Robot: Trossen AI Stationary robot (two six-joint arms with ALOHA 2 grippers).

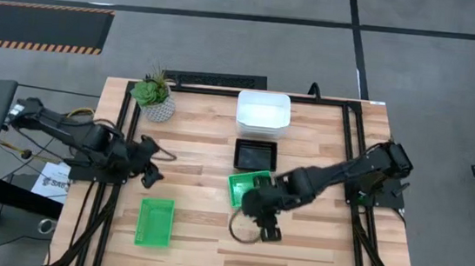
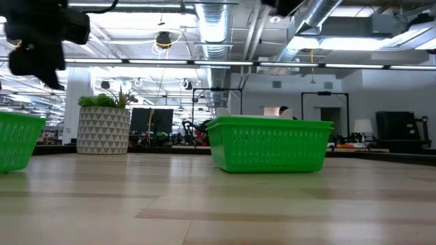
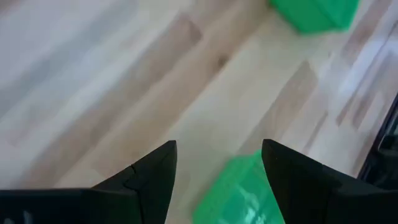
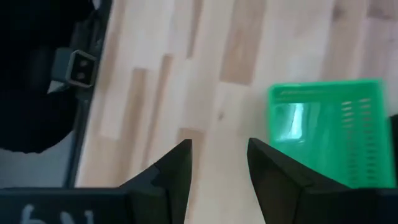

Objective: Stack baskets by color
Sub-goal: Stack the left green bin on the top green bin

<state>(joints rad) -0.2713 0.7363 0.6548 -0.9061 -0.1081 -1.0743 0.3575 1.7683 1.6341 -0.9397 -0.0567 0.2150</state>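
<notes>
A white basket [image 1: 263,112] rests at the table's far middle, and a black basket [image 1: 255,155] lies just nearer. One green basket [image 1: 239,188] lies at mid-table on its base [image 2: 269,144], partly under my right arm. A second green basket [image 1: 155,221] lies near left [image 2: 15,139]. My right gripper [image 1: 268,233] hangs open and empty over bare wood near the first green basket [image 4: 219,155]. My left gripper [image 1: 151,175] is open and empty above the table [image 3: 219,155], just beyond the far end of the second green basket [image 3: 239,193].
A potted plant [image 1: 154,95] in a patterned white pot stands at the far left corner [image 2: 102,126]. Black frame rails [image 1: 351,153] run along the table's left and right sides. Bare wood lies along the near edge and at the near right.
</notes>
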